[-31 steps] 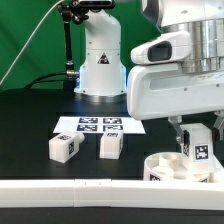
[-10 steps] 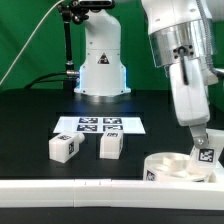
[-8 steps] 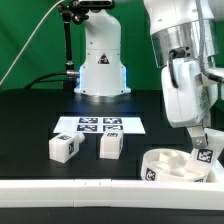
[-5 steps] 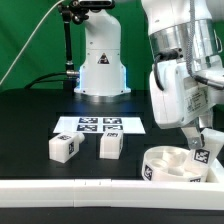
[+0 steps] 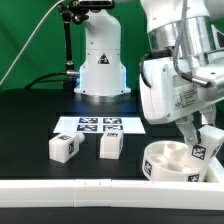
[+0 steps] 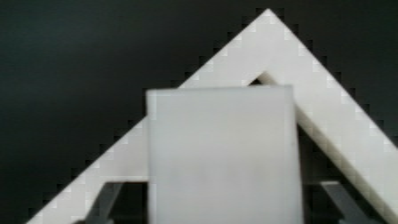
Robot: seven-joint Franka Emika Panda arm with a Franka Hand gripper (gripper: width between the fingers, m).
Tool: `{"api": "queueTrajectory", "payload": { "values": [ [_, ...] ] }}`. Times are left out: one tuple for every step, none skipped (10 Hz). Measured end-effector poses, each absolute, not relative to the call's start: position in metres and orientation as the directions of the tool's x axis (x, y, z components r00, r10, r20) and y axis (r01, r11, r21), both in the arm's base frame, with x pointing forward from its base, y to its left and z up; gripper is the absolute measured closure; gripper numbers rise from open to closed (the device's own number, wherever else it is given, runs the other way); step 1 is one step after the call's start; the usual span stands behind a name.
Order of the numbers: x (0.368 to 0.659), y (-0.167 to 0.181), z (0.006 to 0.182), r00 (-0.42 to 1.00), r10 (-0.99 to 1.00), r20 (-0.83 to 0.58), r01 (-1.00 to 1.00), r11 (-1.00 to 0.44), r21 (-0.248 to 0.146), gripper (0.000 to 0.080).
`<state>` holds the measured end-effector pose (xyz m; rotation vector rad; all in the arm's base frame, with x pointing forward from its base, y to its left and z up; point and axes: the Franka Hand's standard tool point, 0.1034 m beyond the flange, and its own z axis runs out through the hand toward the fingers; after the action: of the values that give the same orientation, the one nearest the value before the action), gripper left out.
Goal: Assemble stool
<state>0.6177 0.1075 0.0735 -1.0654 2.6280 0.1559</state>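
Note:
The round white seat [image 5: 168,163] lies at the exterior view's lower right, by the front rail. My gripper [image 5: 203,140] is tilted above the seat's right side and is shut on a tagged white leg [image 5: 208,149], held slanted at the seat's rim. In the wrist view the leg [image 6: 219,150] fills the space between my two dark fingers [image 6: 118,200], and my gripper [image 6: 222,206] is closed on it. Two loose legs [image 5: 64,149] [image 5: 110,146] stand on the black table to the exterior view's left of the seat.
The marker board [image 5: 100,125] lies behind the loose legs. A long white rail [image 5: 80,190] runs along the front edge. A white angular piece [image 6: 267,60] shows behind the held leg in the wrist view. The robot base [image 5: 100,65] stands at the back.
My hand has turned in place while still holding the leg, which now leans more. The seat is still by the front rail. The loose legs have not moved.

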Motion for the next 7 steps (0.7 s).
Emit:
{"api": "queueTrajectory", "payload": {
  "values": [
    [0.616, 0.108, 0.072, -0.677, -0.666, -0.315, -0.697, 0.717, -0.018, 0.0459],
    [0.616, 0.108, 0.072, -0.686, -0.655, -0.317, -0.687, 0.726, -0.014, 0.0459],
    [0.616, 0.108, 0.072, -0.684, -0.656, -0.320, -0.689, 0.725, -0.013, 0.0393],
    [0.615, 0.108, 0.071, -0.670, -0.670, -0.319, -0.703, 0.711, -0.019, 0.0393],
    [0.616, 0.107, 0.072, -0.664, -0.676, -0.319, -0.708, 0.706, -0.023, 0.0212],
    [0.616, 0.101, 0.081, -0.587, -0.743, -0.322, -0.776, 0.629, -0.037, 0.0169],
    [0.618, 0.091, 0.091, -0.540, -0.775, -0.326, -0.807, 0.587, -0.059, 0.0169]
  ]
}}
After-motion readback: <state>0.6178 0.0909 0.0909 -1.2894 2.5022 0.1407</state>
